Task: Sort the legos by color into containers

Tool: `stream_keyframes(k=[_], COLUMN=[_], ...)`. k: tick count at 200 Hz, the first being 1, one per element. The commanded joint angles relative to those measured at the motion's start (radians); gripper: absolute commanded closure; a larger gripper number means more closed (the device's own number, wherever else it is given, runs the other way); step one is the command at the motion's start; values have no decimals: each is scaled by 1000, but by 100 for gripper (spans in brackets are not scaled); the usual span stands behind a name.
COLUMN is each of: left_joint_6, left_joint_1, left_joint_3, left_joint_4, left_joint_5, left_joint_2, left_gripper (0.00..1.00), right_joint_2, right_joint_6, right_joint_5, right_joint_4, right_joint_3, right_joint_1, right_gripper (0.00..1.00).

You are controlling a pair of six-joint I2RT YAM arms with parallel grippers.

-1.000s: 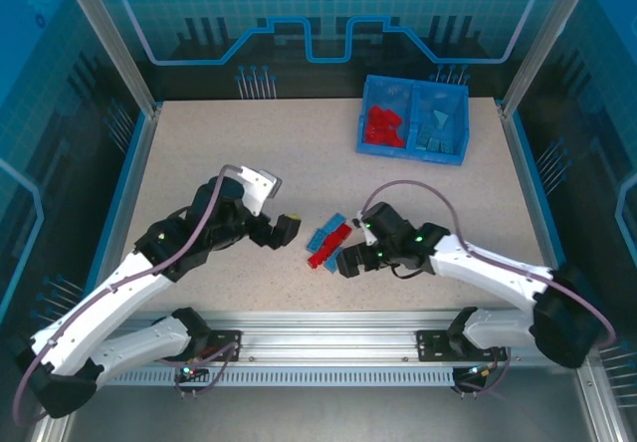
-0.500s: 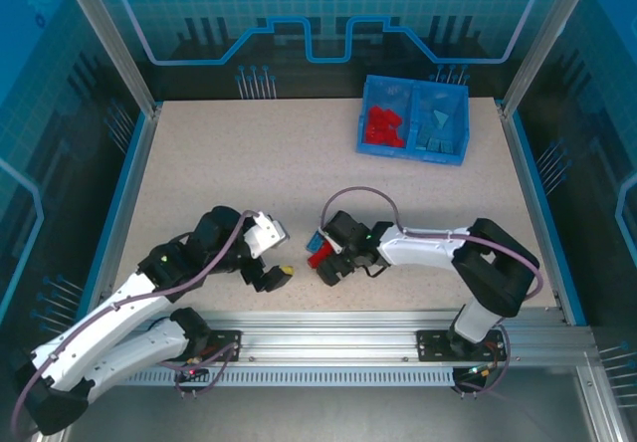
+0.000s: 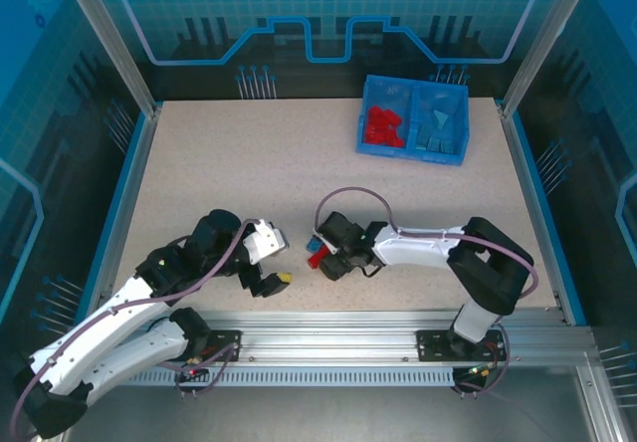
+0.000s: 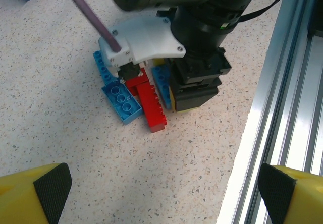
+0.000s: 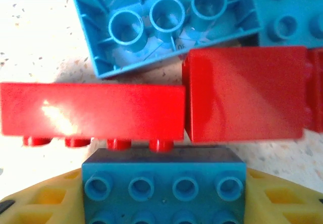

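The right gripper (image 3: 320, 259) is sitting low on a tight cluster of legos (image 4: 144, 100) near the front middle of the table (image 3: 249, 163), and the job here is taking one brick cleanly. In the right wrist view a light blue brick (image 5: 161, 183) is lying against the yellow finger pad (image 5: 45, 204), with a long red brick (image 5: 91, 110) touching its far side and a second red brick (image 5: 247, 95) and an upturned blue one (image 5: 166, 24) crowding in. The jaws are gripping the light blue brick. A good grasp would be squeezing the flat short ends of a single brick, then lifting straight up so the neighbours are not dragged along. The right arm is lying stretched leftward, elbow bent, wrist pitched down. The left gripper (image 3: 275, 266) is hovering just left of the cluster, fingers spread wide and empty. The bin (image 3: 410, 155) is standing far right, red legos (image 3: 381, 126) in its left compartment, blue legos (image 3: 436, 128) in its right
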Motion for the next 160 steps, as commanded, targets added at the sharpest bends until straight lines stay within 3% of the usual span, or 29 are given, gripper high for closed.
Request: stream_keyframes(k=[1, 36, 74, 112, 137, 160], left_joint_6=[18, 13, 14, 19, 13, 14], left_joint_1=[-6, -5, -5, -4, -1, 4], left_joint_3=[-9, -8, -15, -28, -33, -34], left_joint_4=[-6, 3, 10, 18, 32, 35], left_joint_5=[23, 7, -35, -64, -54, -51], left_joint_2=[-12, -20, -39, -50, -44, -37], left_gripper=[1, 1, 1, 1, 1, 1], right_joint_2=[-146, -348, -390, -200, -8, 183], right_joint_6=[48, 105, 168, 275, 357, 418], right_joint_5=[57, 182, 178, 87, 74, 105], right_joint_4=[-44, -68, 11, 72, 46, -30], right_joint_3=[-11, -3, 70, 263, 454, 663], right_joint_1=[11, -86, -423, -741, -845, -883], right_gripper=[51, 52, 53, 54, 55, 55])
